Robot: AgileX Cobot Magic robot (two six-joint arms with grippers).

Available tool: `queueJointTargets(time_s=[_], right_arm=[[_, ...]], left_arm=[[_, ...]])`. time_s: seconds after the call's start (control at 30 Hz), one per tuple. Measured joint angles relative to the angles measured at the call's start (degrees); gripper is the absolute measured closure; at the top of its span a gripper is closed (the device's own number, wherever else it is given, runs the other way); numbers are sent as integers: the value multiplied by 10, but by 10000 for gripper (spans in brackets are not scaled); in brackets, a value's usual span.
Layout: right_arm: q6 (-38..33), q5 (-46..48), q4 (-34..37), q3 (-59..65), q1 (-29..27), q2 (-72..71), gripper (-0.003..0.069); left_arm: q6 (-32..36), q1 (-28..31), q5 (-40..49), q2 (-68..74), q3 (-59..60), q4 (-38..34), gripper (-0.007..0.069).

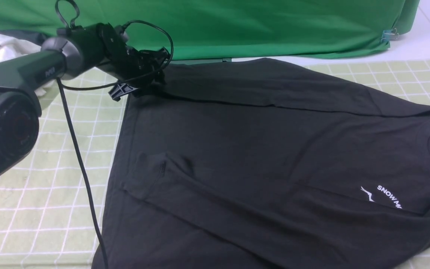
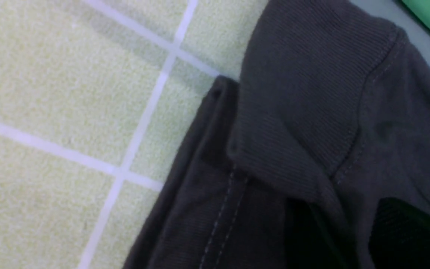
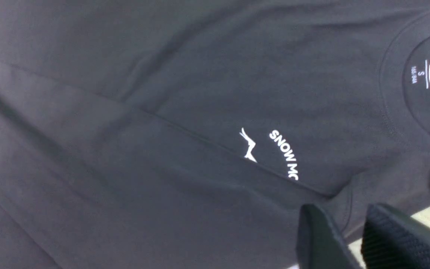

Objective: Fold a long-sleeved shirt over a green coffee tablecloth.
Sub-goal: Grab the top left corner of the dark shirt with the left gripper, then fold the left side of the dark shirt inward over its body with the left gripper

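The wide pale yellow-green grid-lined tablecloth carries the large black long-sleeved shirt, which lies flat with its collar to the right and both sleeves seemingly folded across the body. The left gripper sits at the far hem corner, and I cannot tell whether it is pinching the cloth there. The right gripper hovers over the near shoulder with its jaws slightly apart and empty. The next move likely calls for a firm pinch on the far sleeve's cuff to draw it toward the near side; no container shows.
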Motion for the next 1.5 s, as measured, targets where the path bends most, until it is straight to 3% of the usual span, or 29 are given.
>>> queueJointTargets(time_s=[0.1, 0.23, 0.53, 0.67, 0.93, 1.2, 1.5], right_arm=[[8, -4, 0, 0, 0, 0, 466], [25, 1, 0, 0, 0, 0, 463], [34, 32, 0, 0, 0, 0, 461], [35, 67, 1, 0, 0, 0, 461], [35, 77, 1, 0, 0, 0, 461], [35, 83, 1, 0, 0, 0, 461], [34, 83, 1, 0, 0, 0, 444]], left_arm=[[1, 0, 2, 2, 0, -6, 542], [0, 1, 22, -1, 0, -11, 604], [18, 5, 115, -82, 0, -83, 604], [-9, -3, 138, -149, 0, -88, 604], [-15, -22, 203, -198, 0, -29, 604], [-92, -94, 312, -228, 78, 78, 604], [-90, -112, 333, -235, 165, 129, 604]])
